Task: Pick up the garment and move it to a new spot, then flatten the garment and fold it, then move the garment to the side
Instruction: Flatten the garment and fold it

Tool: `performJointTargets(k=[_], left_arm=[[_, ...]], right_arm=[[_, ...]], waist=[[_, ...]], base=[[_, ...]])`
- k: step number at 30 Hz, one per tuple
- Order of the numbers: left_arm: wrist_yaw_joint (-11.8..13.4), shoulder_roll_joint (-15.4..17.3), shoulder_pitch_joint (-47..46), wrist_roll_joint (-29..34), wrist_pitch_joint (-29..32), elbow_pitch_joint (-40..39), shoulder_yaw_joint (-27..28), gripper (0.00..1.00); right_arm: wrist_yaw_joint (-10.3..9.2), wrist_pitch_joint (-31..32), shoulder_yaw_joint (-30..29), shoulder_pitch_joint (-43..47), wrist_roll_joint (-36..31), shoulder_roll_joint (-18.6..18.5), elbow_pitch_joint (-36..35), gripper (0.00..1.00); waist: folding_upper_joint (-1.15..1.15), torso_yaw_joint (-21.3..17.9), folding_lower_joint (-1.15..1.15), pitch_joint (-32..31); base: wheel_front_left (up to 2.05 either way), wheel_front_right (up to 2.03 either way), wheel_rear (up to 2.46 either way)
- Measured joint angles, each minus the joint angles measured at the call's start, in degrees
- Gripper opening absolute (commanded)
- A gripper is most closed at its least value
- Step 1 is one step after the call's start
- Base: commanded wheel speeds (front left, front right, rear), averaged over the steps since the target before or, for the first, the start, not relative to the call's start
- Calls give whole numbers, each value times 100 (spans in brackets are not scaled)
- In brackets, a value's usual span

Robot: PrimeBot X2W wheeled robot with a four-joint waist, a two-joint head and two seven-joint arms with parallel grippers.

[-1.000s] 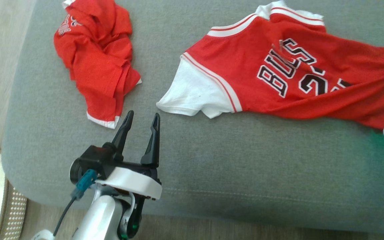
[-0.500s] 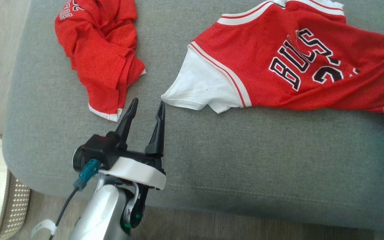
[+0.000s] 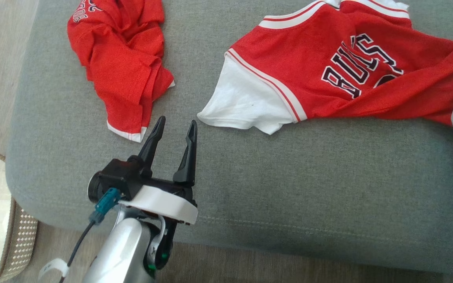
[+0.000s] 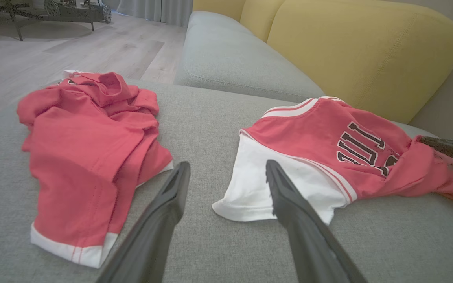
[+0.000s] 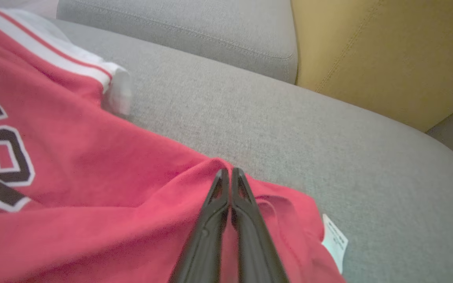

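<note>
**Right gripper pinches the jersey; left gripper is empty**

You have the red jersey (image 3: 328, 74) lying spread across the grey seat cushion (image 3: 289, 188), lettering up, its white sleeve (image 3: 242, 102) pointing toward your left side. Your right gripper (image 5: 229, 171) has its fingers pressed tight together on the jersey's far right edge, with a ridge of red fabric gathered at the tips and a white tag (image 5: 334, 239) just beside them. Your left gripper (image 3: 177, 120) holds nothing, its fingers spread wide above bare cushion, near the sleeve's tip. A second, crumpled red garment (image 3: 120, 67) lies to its left, apart from the jersey.
</note>
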Motion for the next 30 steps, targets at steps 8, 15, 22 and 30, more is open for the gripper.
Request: performJointTargets(k=[8, 15, 22, 30], left_arm=[[54, -1, 1, -57, 0, 0, 2, 100], [54, -1, 21, -56, 0, 2, 88, 100], [54, 0, 61, -55, 0, -29, 286, 100], [55, -1, 360, -52, -1, -134, 467, 100]], right_arm=[[0, -41, -98, -325, -164, 7, 642, 100], [0, -467, -311, -184, -86, 238, 258, 100], [0, -520, -371, 796, 430, 708, -823, 100], [0, -532, -131, 2663, 1133, 1321, -3116, 100]], waist=[[0, -39, 0, -16], [0, -321, 0, -246], [0, -671, 0, -506], [0, -990, 0, -885]], base=[[0, 0, 0], [0, 0, 0], [0, 0, 0], [0, 0, 0]])
